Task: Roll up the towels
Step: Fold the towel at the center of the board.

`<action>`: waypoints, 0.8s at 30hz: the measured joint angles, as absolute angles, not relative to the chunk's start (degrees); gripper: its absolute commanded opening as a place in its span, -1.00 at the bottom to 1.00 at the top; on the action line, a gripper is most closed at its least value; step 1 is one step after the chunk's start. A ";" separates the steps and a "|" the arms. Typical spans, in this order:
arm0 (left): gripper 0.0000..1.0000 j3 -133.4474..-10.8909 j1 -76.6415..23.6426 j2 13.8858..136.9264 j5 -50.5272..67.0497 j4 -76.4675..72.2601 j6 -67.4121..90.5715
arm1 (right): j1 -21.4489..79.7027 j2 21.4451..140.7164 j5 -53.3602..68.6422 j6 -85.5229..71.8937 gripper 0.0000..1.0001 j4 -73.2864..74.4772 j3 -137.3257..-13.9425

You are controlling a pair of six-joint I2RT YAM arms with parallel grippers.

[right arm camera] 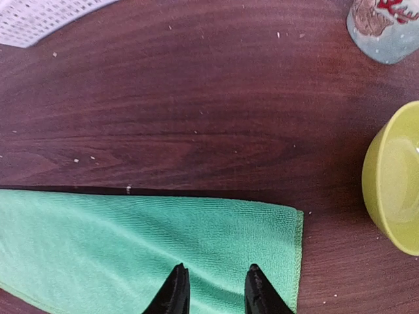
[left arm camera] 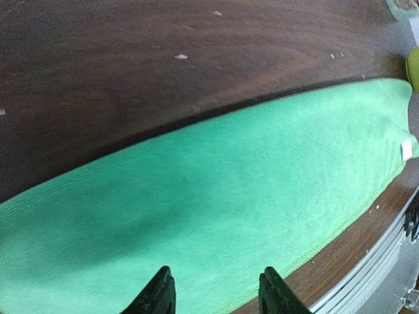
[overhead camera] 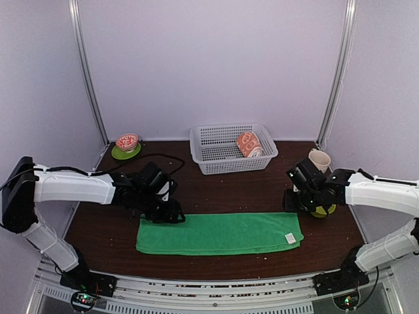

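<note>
We see the green towel point(overhead camera: 219, 233) flat on the tabletop point(overhead camera: 229, 190) (the peach towel point(overhead camera: 249, 144) sits rolled in the basket point(overhead camera: 203, 140)). Our left gripper point(left arm camera: 216, 281) and right gripper point(right arm camera: 215, 278) are poised at its ends, fingers apart and empty; next we pinch one end and roll.

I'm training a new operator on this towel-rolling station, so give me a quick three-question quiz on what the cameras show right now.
1. True or false: the green towel is already rolled up.
2. Where is the peach-orange towel? A) in the white basket B) under the green towel C) inside the cup
3. Fill in: the yellow-green bowl sits beside the ___ gripper.
Key: 1 false, it lies flat; 2 A; 3 right gripper.
</note>
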State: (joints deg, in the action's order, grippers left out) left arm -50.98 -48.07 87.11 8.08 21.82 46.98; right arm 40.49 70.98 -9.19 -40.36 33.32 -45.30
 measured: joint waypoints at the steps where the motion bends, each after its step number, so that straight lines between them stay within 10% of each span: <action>1: -0.13 -52.38 -49.78 89.32 8.60 21.58 46.81 | 40.36 72.31 -9.19 -40.34 -0.41 33.06 -44.88; 24: -0.30 -50.41 -57.65 99.29 12.45 10.72 47.07 | 33.71 91.79 -7.70 -40.86 -0.28 24.99 -46.61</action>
